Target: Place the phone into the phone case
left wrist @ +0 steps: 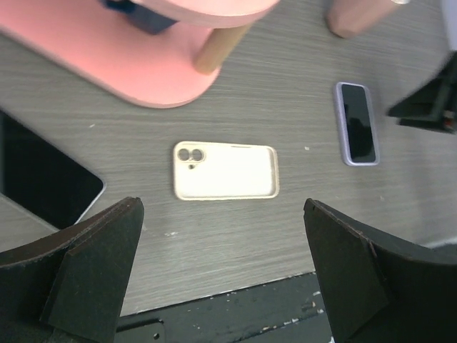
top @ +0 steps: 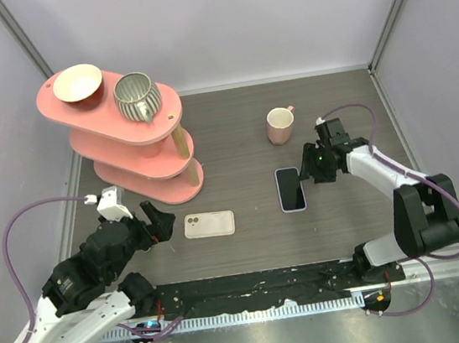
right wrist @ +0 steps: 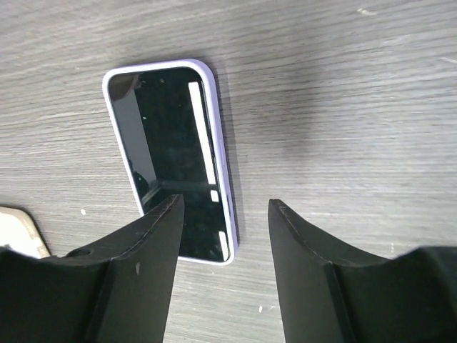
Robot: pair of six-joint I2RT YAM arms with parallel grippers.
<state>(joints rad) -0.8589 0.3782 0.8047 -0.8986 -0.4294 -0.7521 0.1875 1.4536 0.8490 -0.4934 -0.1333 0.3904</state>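
Note:
A phone point(top: 290, 189) with a lilac rim and black screen lies face up on the grey table, also in the right wrist view point(right wrist: 171, 153) and the left wrist view point(left wrist: 355, 123). A cream phone case point(top: 209, 224) lies open side up to its left, also in the left wrist view point(left wrist: 226, 170). My right gripper point(top: 308, 171) is open and empty, just right of the phone's far end. My left gripper point(top: 160, 220) is open and empty, left of the case point(left wrist: 223, 286).
A pink three-tier stand point(top: 163, 184) with a bowl point(top: 77, 82) and a ribbed cup point(top: 136, 97) stands at the back left. A pink mug point(top: 280, 125) stands behind the phone. A dark tablet-like slab point(left wrist: 43, 179) shows at the left wrist view's left edge.

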